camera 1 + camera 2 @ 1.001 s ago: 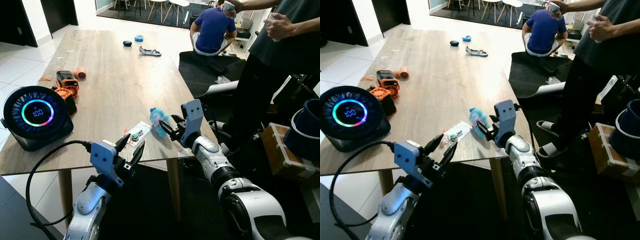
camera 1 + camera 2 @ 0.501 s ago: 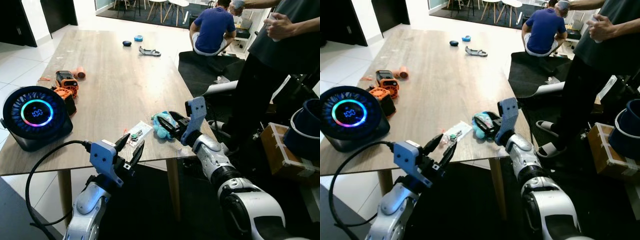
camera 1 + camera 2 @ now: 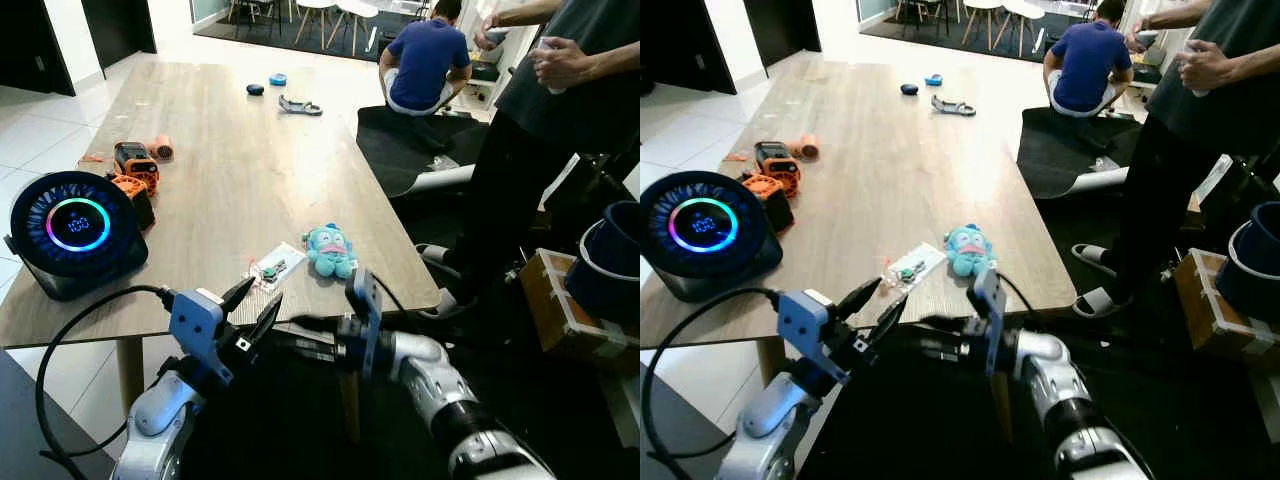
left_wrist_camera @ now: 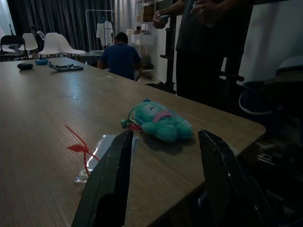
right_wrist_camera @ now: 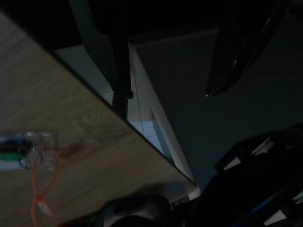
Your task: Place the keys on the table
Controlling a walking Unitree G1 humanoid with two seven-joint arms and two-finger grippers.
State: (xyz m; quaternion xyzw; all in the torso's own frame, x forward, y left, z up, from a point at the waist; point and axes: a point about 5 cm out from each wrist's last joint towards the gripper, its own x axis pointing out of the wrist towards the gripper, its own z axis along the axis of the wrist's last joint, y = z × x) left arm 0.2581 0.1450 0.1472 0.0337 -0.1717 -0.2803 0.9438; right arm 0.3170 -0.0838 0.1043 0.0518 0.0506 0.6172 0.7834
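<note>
Right gripper (image 3: 300, 325) sits at the table's near edge, its fingers parted and empty, pointing toward the robot's left; left gripper (image 3: 255, 305) is raised just before that same edge, fingers likewise spread with nothing between them (the wrist view looks between the two fingers (image 4: 106, 189) across the tabletop).

Keys (image 3: 329, 250) carry a teal plush charm and lie on the table (image 3: 230, 170) near its front right corner, apart from both grippers; just beside them, on the robot's left, lies a clear bag (image 3: 271, 268) with an orange tie (image 4: 78, 145).

Fan (image 3: 72, 232) with a lit ring stands at the table's left front; an orange tool (image 3: 132, 160) rests behind it; small dark items (image 3: 299, 103) lie at the far end.

One person (image 3: 545, 120) stands to the right of the table; another person (image 3: 424, 60), in blue, sits on the floor beyond.
</note>
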